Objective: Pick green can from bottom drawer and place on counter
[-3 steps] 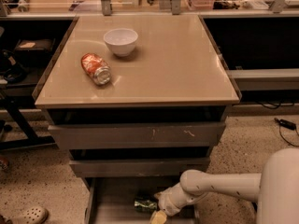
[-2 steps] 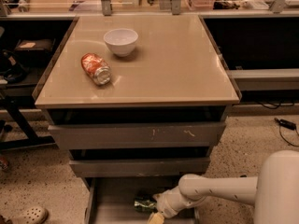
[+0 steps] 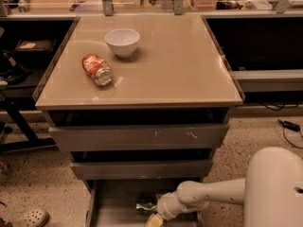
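- Since a second ago, the gripper (image 3: pixel 154 219) has slid slightly left inside the bottom drawer (image 3: pixel 113 207) (it is open and grips nothing).
- The green can (image 3: pixel 146 205) lies just beyond it.

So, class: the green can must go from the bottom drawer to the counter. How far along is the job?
Done: the bottom drawer stands open. In hand: the gripper is down inside it, right beside the green can, which lies on the drawer floor. Left: lifting the can and setting it on the counter, where an orange can and a bowl sit.
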### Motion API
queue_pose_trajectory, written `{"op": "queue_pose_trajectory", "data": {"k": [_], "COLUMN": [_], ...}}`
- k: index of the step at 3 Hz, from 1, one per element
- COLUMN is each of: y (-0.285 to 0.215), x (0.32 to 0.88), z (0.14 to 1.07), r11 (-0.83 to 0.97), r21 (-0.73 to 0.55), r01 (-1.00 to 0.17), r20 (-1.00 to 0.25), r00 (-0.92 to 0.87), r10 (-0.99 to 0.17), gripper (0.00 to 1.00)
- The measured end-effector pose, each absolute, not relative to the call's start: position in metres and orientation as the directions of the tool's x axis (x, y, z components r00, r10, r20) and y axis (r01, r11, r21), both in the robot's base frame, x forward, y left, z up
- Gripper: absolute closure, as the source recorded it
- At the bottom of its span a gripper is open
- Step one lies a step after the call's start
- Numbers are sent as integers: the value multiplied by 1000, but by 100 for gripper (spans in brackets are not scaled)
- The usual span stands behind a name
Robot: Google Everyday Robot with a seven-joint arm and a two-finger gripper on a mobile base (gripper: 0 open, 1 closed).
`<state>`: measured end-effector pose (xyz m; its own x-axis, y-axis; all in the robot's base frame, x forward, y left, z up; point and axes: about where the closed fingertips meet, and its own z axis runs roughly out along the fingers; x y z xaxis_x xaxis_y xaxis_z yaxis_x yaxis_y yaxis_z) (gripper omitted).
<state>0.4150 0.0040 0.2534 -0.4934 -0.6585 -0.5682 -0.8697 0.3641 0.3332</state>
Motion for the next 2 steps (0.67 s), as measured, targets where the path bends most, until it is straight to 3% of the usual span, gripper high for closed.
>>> {"op": "queue_pose_trajectory", "data": {"k": [2], "y": [16], "x": [440], "z": [215], "r11": [358], "r21": [299], "r01": [-884], "r20": [-572], "r00": [-467], "r10": [-674], "gripper": [0]}}
